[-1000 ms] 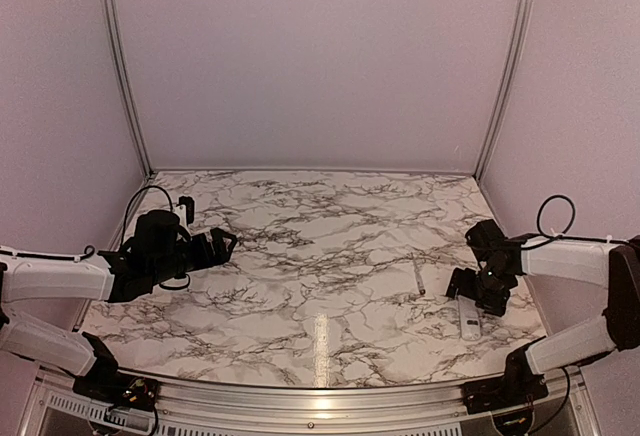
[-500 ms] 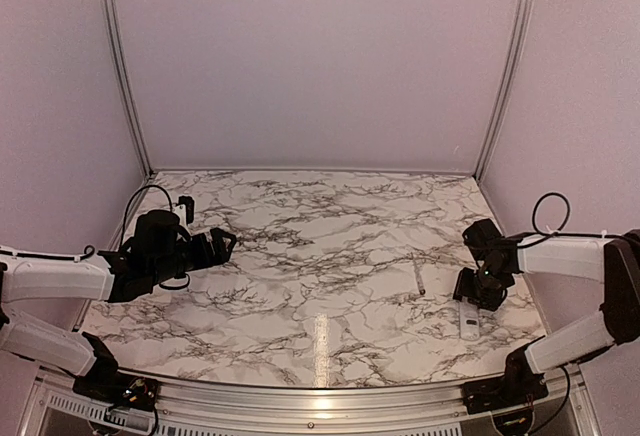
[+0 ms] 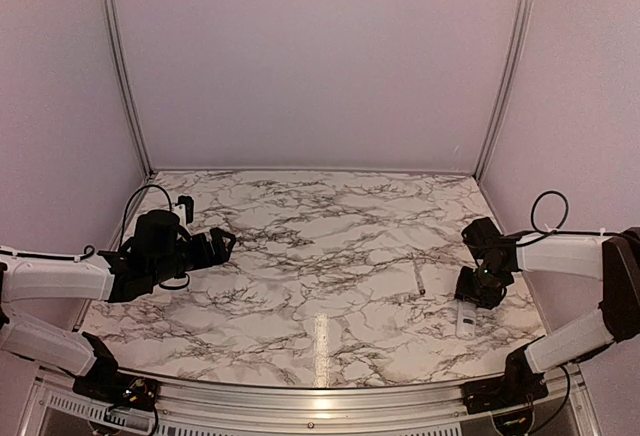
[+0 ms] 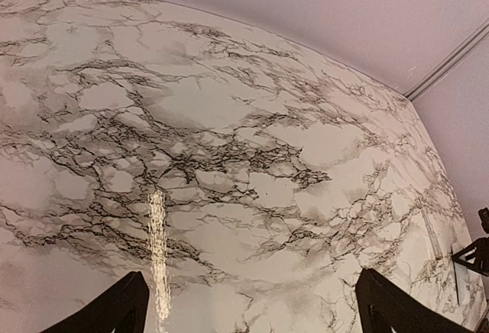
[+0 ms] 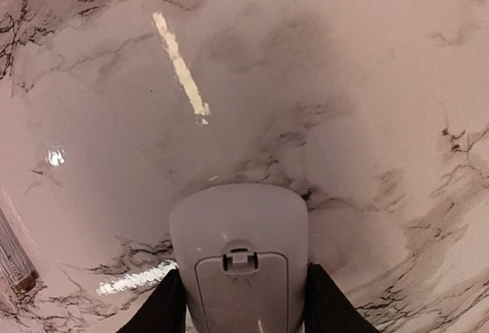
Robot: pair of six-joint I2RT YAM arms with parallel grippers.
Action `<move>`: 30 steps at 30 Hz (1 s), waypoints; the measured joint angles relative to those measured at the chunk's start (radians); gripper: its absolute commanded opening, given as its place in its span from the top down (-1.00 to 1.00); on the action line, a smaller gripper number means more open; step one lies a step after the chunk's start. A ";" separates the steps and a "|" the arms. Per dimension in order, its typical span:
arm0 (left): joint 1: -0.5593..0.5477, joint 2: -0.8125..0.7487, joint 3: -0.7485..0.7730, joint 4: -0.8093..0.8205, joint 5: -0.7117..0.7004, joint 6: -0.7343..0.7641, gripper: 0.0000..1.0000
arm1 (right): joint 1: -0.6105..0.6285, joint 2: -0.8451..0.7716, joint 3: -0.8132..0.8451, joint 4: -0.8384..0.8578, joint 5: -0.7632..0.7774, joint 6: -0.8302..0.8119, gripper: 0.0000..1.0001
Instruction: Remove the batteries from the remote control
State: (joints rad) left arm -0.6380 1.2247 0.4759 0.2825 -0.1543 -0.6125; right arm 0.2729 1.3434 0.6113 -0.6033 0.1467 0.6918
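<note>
**Right tool settles on the remote, cover still shut**

Top view: over the last second our right tool [image 3: 473,294] has closed its fingers onto the far end of the small slim white rectangular remote control [image 3: 466,320]. The remote control lies flat on the marble-patterned desk [image 3: 330,216] and has barely shifted. A thin pale grey stick [image 3: 419,276] lies just left of the remote control and a little beyond it, untouched. Our left tool [image 3: 222,243] hangs well to the left of the remote control, across the desk, where it was a second ago.

Left wrist view: the left tool's two dark fingers [image 4: 114,311] stand wide apart with only bare desk between them. The remote control is far off toward the right edge, too small to read.

Right wrist view: the remote control fills the gap between the right tool's dark fingers [image 5: 162,306], which sit against both of its long sides. We judge the tool clamped on it, though we cannot say how firmly. The flat white battery cover [image 5: 241,291] faces up with its little latch seated. The batteries are not visible; we take them to be under that cover. The approach looks done and nothing is unloaded yet. Opening the cover comes next, and that will likely need the left tool.
</note>
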 measured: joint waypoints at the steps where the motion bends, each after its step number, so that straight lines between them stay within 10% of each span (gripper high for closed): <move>1: 0.000 0.000 0.000 0.000 0.000 0.000 -0.98 | 0.000 0.000 0.000 0.000 -0.001 0.004 -0.19; 17: 0.000 -0.016 0.000 0.000 0.001 0.007 -0.98 | 0.005 0.011 0.012 0.011 -0.035 0.018 0.99; 30: 0.000 -0.028 0.000 0.014 0.021 0.012 -0.98 | 0.011 -0.024 0.005 0.039 -0.169 0.044 1.00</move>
State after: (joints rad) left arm -0.6380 1.1965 0.4759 0.2962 -0.1337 -0.6006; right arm 0.2840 1.3193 0.6163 -0.5640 -0.0227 0.7361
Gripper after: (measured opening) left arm 0.992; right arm 0.471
